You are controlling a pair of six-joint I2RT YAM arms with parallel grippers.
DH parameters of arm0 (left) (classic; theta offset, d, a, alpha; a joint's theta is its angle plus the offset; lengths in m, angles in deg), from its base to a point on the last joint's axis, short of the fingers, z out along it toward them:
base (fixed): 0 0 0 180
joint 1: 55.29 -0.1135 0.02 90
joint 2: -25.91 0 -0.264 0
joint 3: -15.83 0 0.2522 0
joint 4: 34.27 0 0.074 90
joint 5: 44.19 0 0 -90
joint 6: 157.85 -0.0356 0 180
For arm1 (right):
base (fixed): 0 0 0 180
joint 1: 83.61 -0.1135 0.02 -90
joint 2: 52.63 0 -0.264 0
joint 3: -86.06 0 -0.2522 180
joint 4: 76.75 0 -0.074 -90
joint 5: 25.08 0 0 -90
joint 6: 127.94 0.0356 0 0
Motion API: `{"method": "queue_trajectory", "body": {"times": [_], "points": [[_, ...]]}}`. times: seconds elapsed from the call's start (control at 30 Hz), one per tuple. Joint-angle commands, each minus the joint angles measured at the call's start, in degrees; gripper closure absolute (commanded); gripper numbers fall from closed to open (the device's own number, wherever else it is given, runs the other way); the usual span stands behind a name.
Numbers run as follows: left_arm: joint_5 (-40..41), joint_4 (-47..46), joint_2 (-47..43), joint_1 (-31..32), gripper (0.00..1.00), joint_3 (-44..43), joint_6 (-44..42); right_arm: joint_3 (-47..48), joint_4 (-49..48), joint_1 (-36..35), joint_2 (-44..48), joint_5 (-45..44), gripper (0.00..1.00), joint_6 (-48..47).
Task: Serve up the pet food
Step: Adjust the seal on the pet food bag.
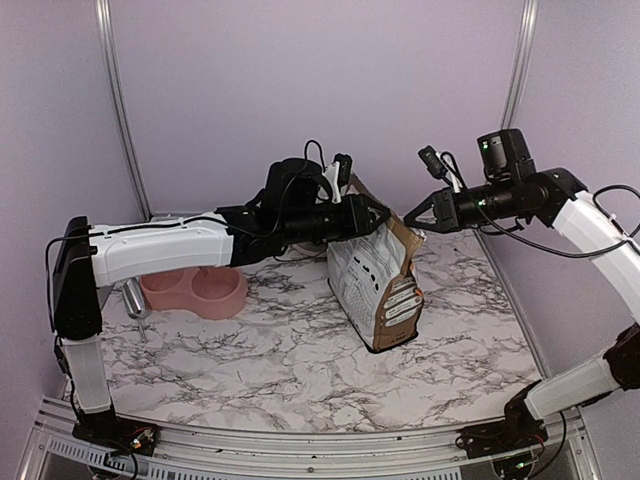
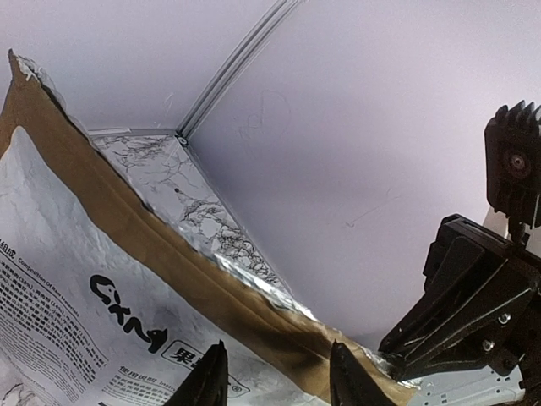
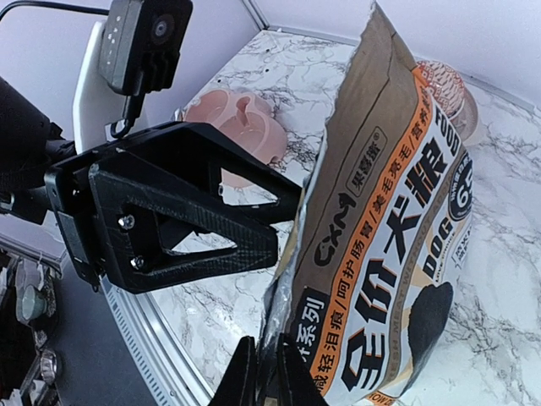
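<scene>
Right gripper (image 3: 269, 378) first: its jaws stood almost together, nipped on the torn top edge of the paper bag (image 3: 397, 211), with the paper running straight down between the two fingertips. Across from it, the left gripper (image 2: 277, 376) showed its jaws well apart, both fingertips lying over the bag's outer face just under the brown strip at the mouth. Whether they pressed the paper, I couldn't tell. So that was one arm at each side of the bag's open top, tips near each other, and the bag standing on the marble table (image 1: 300, 370) roughly mid-table. And the pet food? Out of sight. From the left wrist only a sliver of silver lining showed inside the mouth, and the kibble was hidden in every view. Off to the left, well apart from the bag, sat a pink double bowl (image 1: 195, 290), partly under the left arm.
</scene>
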Motion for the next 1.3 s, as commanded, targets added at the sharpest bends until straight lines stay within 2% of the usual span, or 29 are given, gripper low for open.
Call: {"method": "queue_trajectory", "body": {"times": [0.0,0.1,0.33,0.4,0.5,0.6,0.67,0.87,1.03,1.27], "points": [[0.4,-1.3,-2.7,0.7,0.58,0.6,-1.2,-1.6,1.2,0.2,1.9,2.0,0.95,0.2],[0.5,-1.2,-2.9,0.9,0.58,0.7,-1.3,-2.8,0.4,0.2,2.6,3.2,1.0,0.6],[0.8,-1.0,-3.4,1.4,0.58,1.0,-1.8,-4.9,-1.8,0.2,2.7,5.5,1.0,1.5],[1.2,-1.0,-3.8,1.4,0.58,1.5,-1.8,-4.9,-1.6,0.2,2.7,5.3,0.88,1.4],[1.8,-1.1,-4.5,1.3,0.58,2.4,-1.9,-4.9,-1.6,0.2,2.9,5.0,0.76,1.5],[2.3,-1.1,-5.0,1.3,0.58,3.1,-2.2,-5.6,-2.1,0.2,2.7,6.0,0.73,1.9],[2.9,-1.0,-5.4,1.4,0.58,3.8,-2.4,-6.4,-3.1,0.2,2.7,7.1,0.77,2.5],[5.4,-0.2,-6.8,1.4,0.58,4.8,-3.2,-7.9,-3.6,0.2,2.6,7.9,1.0,2.0],[9.4,4.3,-7.5,1.4,0.58,4.6,-2.4,-10.2,-6.3,-0.9,3.1,10.3,1.0,2.4],[11.6,9.1,-9.8,1.3,0.57,7.1,0.0,-14.4,-14.3,-6.8,2.3,10.8,1.0,5.2]]}}
